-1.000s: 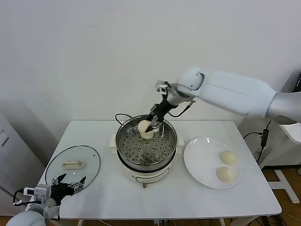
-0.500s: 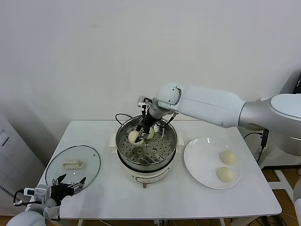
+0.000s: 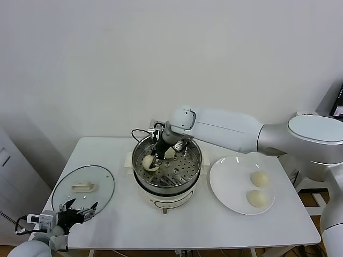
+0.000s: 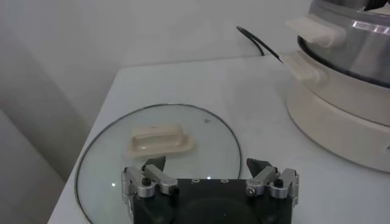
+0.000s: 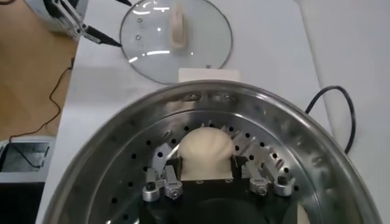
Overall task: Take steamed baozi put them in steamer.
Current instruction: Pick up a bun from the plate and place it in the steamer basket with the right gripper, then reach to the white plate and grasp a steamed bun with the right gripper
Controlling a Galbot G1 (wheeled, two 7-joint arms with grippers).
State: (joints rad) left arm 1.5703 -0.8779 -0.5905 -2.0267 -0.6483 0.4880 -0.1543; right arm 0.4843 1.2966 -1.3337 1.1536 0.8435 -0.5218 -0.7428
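Note:
The steamer [image 3: 188, 170], a shiny steel pot with a perforated floor on a white base, stands mid-table. My right gripper [image 3: 152, 159] reaches into its left side, opening around a cream-white baozi [image 3: 148, 161] on the floor. In the right wrist view the baozi [image 5: 207, 149] sits between the fingers [image 5: 172, 173] on the perforated floor [image 5: 131, 182]. A second baozi [image 3: 170, 152] lies in the pot behind the gripper. Two more baozi [image 3: 260, 178] [image 3: 256, 198] lie on the white plate [image 3: 228, 184]. My left gripper [image 3: 75, 209] is parked, open and empty, at the table's front left corner.
The glass lid [image 3: 83, 187] with a white handle lies flat on the table's left side, just beyond my left gripper [image 4: 207, 173]; it shows in the left wrist view [image 4: 183, 125] and the right wrist view [image 5: 177, 36]. A black cord [image 3: 137, 132] runs behind the steamer.
My right gripper has moved left and down with the baozi, from over the pot's back rim to low inside its left side. The left arm has not moved.

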